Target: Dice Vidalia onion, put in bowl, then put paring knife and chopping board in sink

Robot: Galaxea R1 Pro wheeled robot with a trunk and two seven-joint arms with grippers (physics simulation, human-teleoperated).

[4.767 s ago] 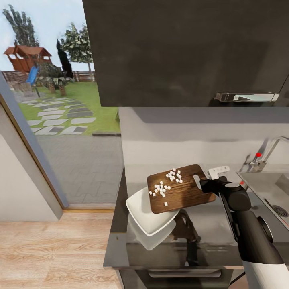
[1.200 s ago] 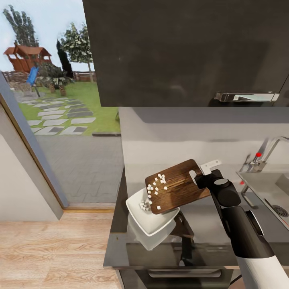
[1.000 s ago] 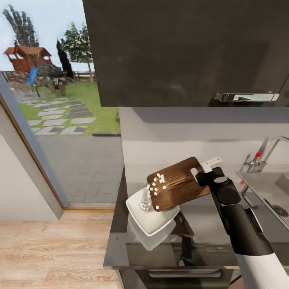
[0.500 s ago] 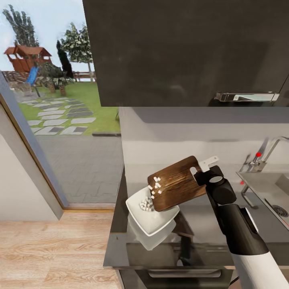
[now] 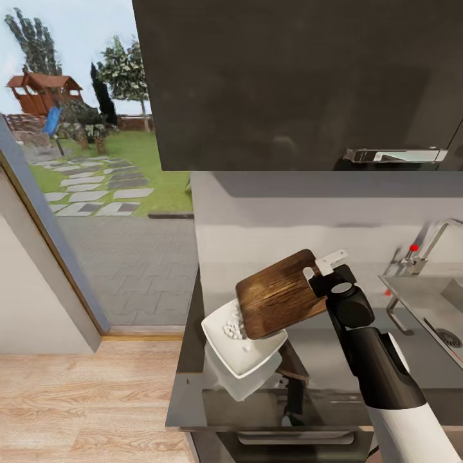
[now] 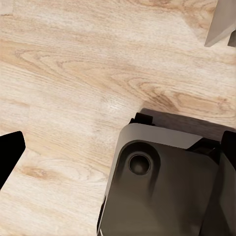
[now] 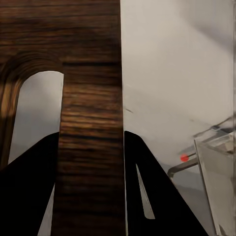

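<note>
**Board tipped over bowl, dice in bowl**

My right gripper (image 5: 319, 278) is clamped on the chopping board (image 5: 281, 293) at its handle end. In the right wrist view the two fingers (image 7: 29, 196) sit either side of the board (image 7: 91, 123) edge, next to the slot hole.

Board hangs tilted steeply, far end down and away from the gripper, low corner over the bowl (image 5: 239, 357). I can't tell if board and bowl touch.

Diced onion (image 5: 231, 329): small white cubes piled inside the bowl, just below the board's low edge. The board face I see is bare of cubes.

Bowl sits on the countertop (image 5: 186, 399), below and beyond the gripper, near the counter's end.

Sink (image 5: 437, 308) and tap (image 5: 421, 247) lie on the gripper's other side, well apart from the board.

Left gripper: can't tell. Left wrist view gives wood floor (image 6: 64, 73) and a dark part of the robot's body (image 6: 162, 187).
</note>
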